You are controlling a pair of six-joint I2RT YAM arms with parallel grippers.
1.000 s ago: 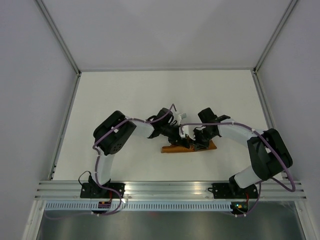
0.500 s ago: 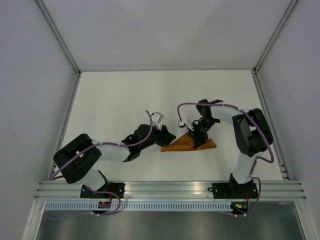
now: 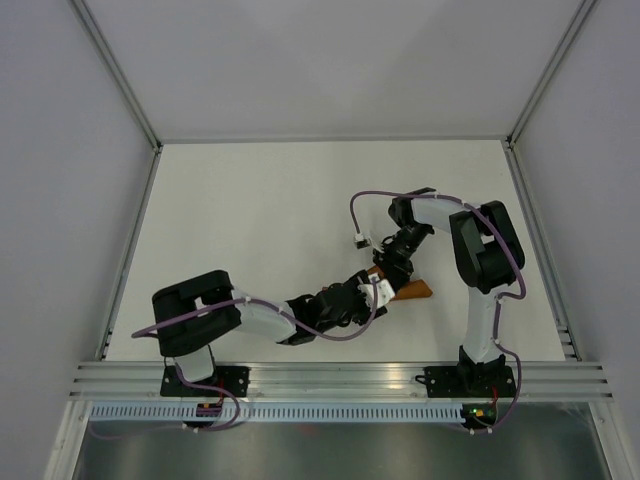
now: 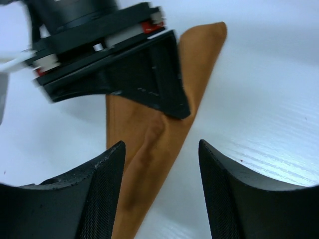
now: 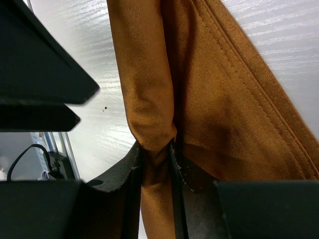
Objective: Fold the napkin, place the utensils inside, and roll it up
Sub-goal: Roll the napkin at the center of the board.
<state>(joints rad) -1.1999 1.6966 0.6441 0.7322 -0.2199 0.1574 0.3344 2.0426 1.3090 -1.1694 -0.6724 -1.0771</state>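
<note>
Napkin point(image 5: 209, 99), a narrow rust-orange wedge, lies on the white table point(image 3: 250, 200) towards its near right. My right claw point(image 5: 155, 149) pinches a fold of it. My left claw point(image 4: 160, 147) stands spread and empty, with the cloth just ahead between its fingers.

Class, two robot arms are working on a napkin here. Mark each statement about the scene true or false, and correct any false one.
1. The right gripper pinches a fold of the napkin. True.
2. The left gripper is clamped shut. False: its jaws stand apart, with the napkin lying between them.
3. The napkin lies spread out as a flat square. False: it is folded into a narrow, tapering shape.
4. Both grippers are at the napkin. True.
</note>
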